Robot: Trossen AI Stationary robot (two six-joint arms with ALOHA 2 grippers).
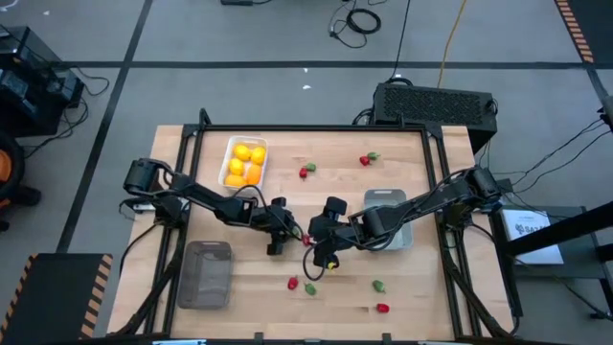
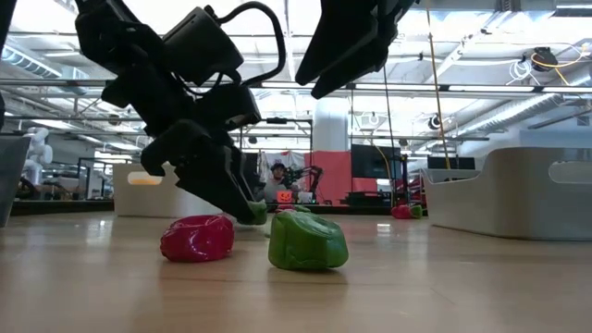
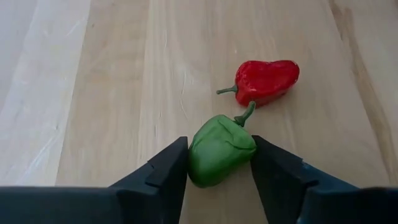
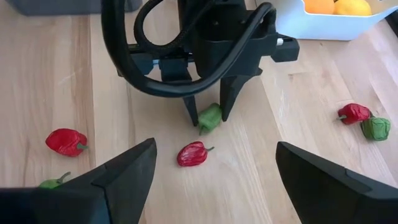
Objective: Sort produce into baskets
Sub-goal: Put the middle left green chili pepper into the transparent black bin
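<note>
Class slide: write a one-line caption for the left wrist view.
Left gripper closes its dark fingers around a green pepper on the wooden table, a red pepper lying just beyond.

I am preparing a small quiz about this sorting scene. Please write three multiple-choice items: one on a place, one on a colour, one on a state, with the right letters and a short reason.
1. Where are the yellow and orange fruits?
A. In the white basket
B. In the dark mesh basket
C. Loose on the table

2. What colour is the pepper between the left gripper's fingers?
A. Red
B. Green
C. Yellow

3. How is the right gripper?
A. Shut on a red pepper
B. Shut and empty
C. Open and empty

Answers:
1. A: the high view shows the fruits inside the white basket.
2. B: in the left wrist view the left gripper has both fingers against the green pepper, with a red pepper lying apart beyond it.
3. C: in its own wrist view the right gripper has fingers spread wide with nothing between them.
</note>
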